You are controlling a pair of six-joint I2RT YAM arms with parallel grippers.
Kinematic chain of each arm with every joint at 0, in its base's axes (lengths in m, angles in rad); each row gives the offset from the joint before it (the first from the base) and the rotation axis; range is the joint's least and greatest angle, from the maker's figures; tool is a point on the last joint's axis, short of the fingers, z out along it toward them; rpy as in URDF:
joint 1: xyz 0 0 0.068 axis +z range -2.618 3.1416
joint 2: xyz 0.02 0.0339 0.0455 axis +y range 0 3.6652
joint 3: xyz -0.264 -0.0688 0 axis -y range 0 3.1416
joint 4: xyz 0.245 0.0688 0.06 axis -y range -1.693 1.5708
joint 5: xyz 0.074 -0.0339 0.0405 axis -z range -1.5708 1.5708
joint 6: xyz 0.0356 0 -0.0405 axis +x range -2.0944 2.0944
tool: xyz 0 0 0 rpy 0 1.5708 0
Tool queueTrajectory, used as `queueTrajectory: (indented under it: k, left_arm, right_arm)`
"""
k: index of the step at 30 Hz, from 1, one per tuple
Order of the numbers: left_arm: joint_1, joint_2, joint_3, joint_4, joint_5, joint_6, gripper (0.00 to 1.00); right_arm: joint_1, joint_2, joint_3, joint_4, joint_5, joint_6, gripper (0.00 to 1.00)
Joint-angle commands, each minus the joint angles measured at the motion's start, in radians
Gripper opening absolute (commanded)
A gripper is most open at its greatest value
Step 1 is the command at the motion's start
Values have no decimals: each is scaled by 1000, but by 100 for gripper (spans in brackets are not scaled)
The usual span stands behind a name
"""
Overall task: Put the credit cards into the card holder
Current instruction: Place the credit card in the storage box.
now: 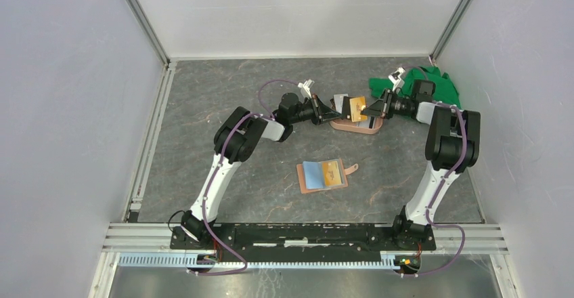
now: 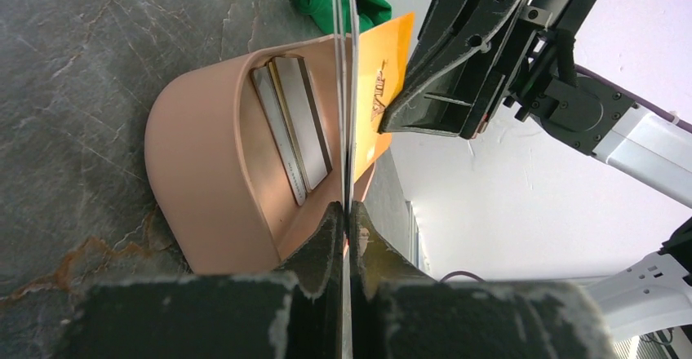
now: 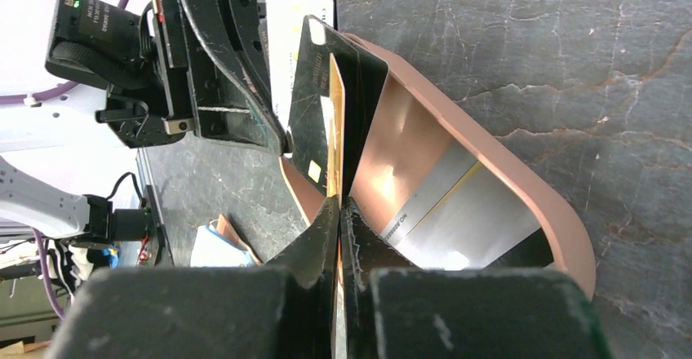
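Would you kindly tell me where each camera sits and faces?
Top external: above and behind the robot, looking down on the table; left arm and right arm show, ending over the pink tray.
Left wrist: on that arm, facing along the left fingers, shut on cards.
Right wrist: on that arm, facing along the right fingers, shut on the orange card.
Both wrist views share the tray and the opposite fingers.

Black-and-white arms (image 1: 215, 179), purple cables (image 1: 277, 81)

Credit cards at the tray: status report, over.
Left gripper shut on two thin cards, right gripper shut on orange card, both above pink tray. Card holder open, partly filled. More cards in tray; nothing between tray and holder.
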Motion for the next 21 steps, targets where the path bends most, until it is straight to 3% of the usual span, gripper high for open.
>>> queueTrajectory:
  k: [1,9,17,21]
  left_arm:
    - [3,-36,-15,33,36,26,2]
    - [-6,-75,-21,-99,23,110,2]
    - [-37,-108,69,-477,-32,302,2]
    - [-50,-117,133,-652,-67,385,14]
  right_arm:
    - [-21,-69,-5,-41,-13,-80,1]
    - [-47,-162,-1,-145,-65,-231,0]
    - [-65,-230,-13,-195,-111,-308,0]
    - [-68,-237,-17,-203,-129,-318,0]
